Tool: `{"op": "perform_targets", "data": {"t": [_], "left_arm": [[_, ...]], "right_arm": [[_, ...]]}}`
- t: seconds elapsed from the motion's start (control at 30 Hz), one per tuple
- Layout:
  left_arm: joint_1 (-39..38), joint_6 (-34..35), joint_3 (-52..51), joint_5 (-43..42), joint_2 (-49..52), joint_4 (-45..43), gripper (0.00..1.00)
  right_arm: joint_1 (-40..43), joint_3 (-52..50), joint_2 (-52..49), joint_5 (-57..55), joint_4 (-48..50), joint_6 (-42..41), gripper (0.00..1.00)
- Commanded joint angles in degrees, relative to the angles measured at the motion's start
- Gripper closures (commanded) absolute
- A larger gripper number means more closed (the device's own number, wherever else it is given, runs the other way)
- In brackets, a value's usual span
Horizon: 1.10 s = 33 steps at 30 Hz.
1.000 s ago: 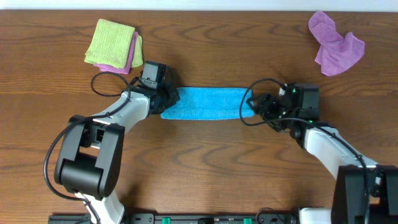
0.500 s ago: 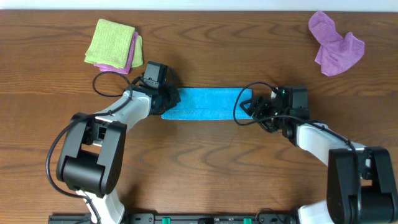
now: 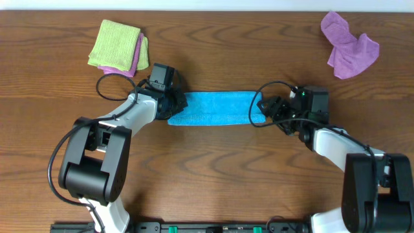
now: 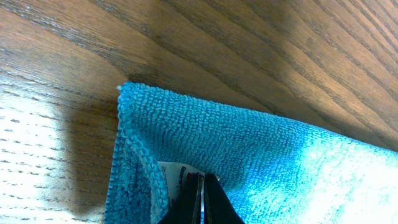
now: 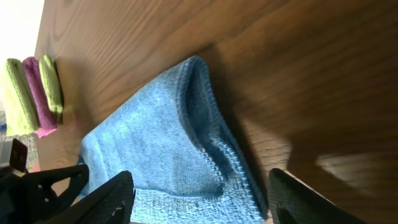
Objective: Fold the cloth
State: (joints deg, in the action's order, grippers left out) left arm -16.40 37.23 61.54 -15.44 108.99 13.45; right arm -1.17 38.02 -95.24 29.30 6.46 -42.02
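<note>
**Blue cloth spanning the two claws**

The cloth (image 3: 213, 108) is bright sky-blue terry, folded into a long narrow band. It lies flat on the wooden tabletop (image 3: 213, 175), running from the left claw (image 3: 173, 103) across to the right claw (image 3: 266, 109).

Left claw: pinched tight on the cloth's corner, right at a small white tag (image 4: 173, 176) tucked between the layers. The stitched hem runs just beside the fingertips, and the pile there is dense and looped.

Right claw: fingers (image 5: 106, 199) spread wide, nothing clamped. The cloth's other end sits between and ahead of them, its doubled edge lifted into a soft open loop.

Beyond the left claw is a folded lime-green cloth (image 3: 115, 42) stacked on a pink cloth (image 3: 139, 59). Well beyond the right claw is a crumpled lilac cloth (image 3: 349, 45).
</note>
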Motion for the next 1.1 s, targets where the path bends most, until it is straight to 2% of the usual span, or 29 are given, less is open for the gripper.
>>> {"op": "perform_targets", "data": {"t": [0.0, 0.27, 0.53, 0.87, 0.97, 1.07], "left_arm": [[-0.1, -1.1, -0.2, 1.0, 1.6, 1.3, 0.94], [-0.1, -1.1, -0.2, 0.8, 1.6, 1.3, 0.94], [-0.1, -1.0, -0.2, 0.8, 1.6, 1.3, 0.94], [-0.1, -1.0, -0.2, 0.4, 1.6, 1.3, 0.94], [-0.1, -1.0, -0.2, 0.4, 1.6, 1.3, 0.95], [-0.1, -1.1, -0.2, 0.4, 1.6, 1.3, 0.94]], "right_arm": [[0.4, -0.4, -0.3, -0.3, -0.9, 1.9, 0.31], [0.3, -0.4, -0.3, -3.0, -8.7, 3.8, 0.3], [-3.5, -0.4, -1.2, -5.6, -8.0, 3.9, 0.31], [-7.8, -0.4, -8.7, -7.1, 0.0, 2.3, 0.36], [-7.8, -0.4, -9.4, -8.9, 1.9, 2.3, 0.45], [-7.8, -0.4, -9.4, -10.1, 4.5, 2.5, 0.62]]}}
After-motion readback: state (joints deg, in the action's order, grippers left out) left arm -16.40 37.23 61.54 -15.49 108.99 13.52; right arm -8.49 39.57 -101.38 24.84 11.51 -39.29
